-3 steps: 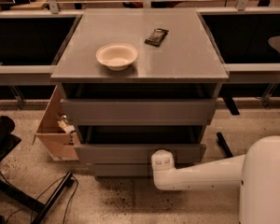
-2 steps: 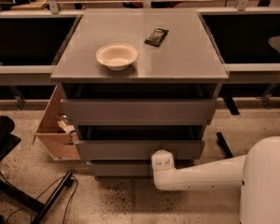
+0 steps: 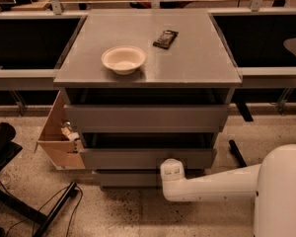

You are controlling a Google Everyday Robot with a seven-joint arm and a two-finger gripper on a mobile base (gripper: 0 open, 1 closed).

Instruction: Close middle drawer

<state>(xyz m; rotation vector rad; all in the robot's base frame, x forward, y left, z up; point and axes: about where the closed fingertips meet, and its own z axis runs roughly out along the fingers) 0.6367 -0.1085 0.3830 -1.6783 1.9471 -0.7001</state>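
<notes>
The middle drawer (image 3: 138, 158) is a wide matte grey panel without a handle, in the grey cabinet (image 3: 148, 58). It stands slightly out from the cabinet, with a dark gap above its front. The taller top drawer (image 3: 145, 117) also stands out a little. The slim bottom drawer (image 3: 128, 178) sits below. My gripper (image 3: 171, 169) is at the end of the white arm (image 3: 212, 184), which reaches in from the right. It is against the lower right part of the middle drawer's front.
A white bowl (image 3: 123, 59) and a dark snack packet (image 3: 165, 38) lie on the cabinet top. An open cardboard box (image 3: 59, 137) stands at the cabinet's left. A black chair base (image 3: 19, 201) and cables lie on the floor at left. Dark counters flank both sides.
</notes>
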